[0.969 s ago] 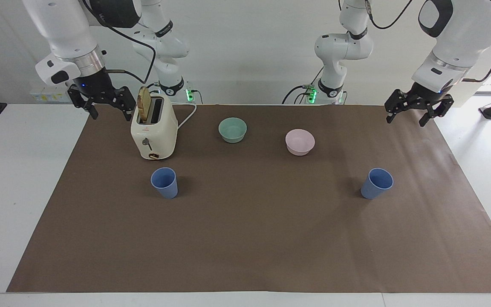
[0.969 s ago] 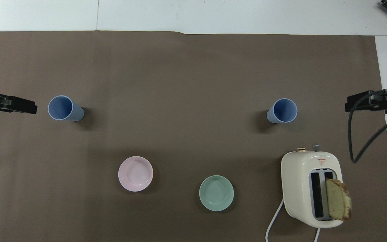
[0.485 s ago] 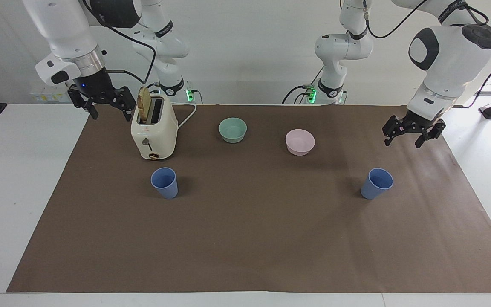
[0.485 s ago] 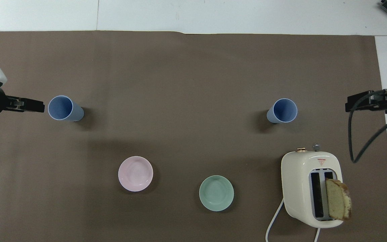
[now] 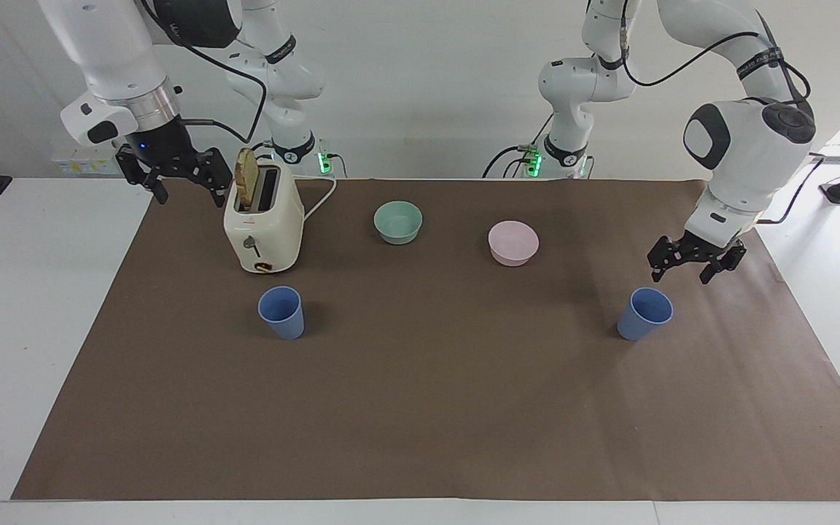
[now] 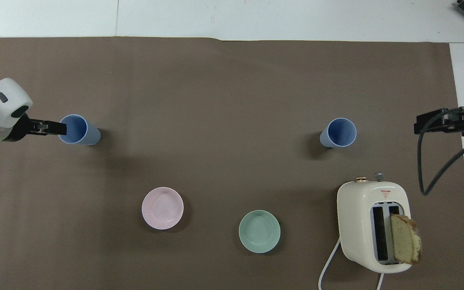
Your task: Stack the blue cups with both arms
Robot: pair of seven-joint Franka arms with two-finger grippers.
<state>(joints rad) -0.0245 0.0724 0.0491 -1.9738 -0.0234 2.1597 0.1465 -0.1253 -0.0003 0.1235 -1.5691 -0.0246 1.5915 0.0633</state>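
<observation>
Facing view shows both blue cups apart and upright: one cup near the left arm's edge of the tabletop, the other cup toward the right arm's end. No stacking done. The left end effector hangs spread and empty above its cup; the right end effector waits spread (nothing held) by the toaster.

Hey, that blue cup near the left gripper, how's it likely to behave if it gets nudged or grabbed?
The blue cup stands upright and empty, tall and narrow with a small base, so a sideways nudge from the left gripper would probably tip it. It looks like thin plastic, likely light and a bit squeezable. Once over, its tapered wall would probably roll it in a curve.
</observation>
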